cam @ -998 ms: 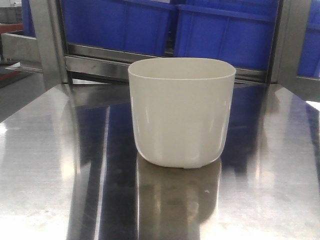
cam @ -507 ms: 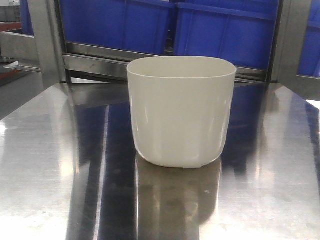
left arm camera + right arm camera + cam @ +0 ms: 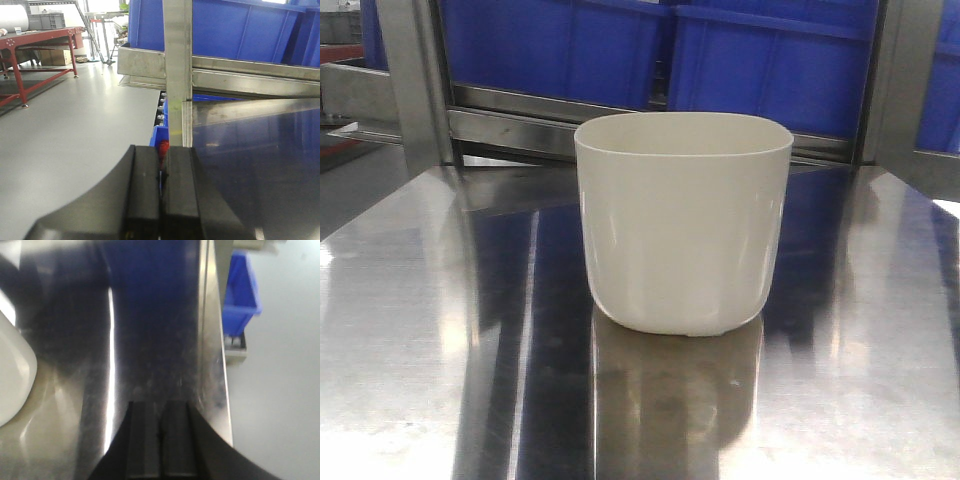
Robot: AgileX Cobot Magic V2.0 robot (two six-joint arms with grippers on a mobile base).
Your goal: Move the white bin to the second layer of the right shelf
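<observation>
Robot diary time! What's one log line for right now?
white bin: upright on steel tabletop | left end effector: shut, empty | right end effector: shut, empty, apart from bin | shelving: not yet done

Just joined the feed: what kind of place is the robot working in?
Probably a factory or warehouse floor: blue crates on a steel rack, a polished steel table under the white bin, and a red-framed workbench on bare grey floor.
</observation>
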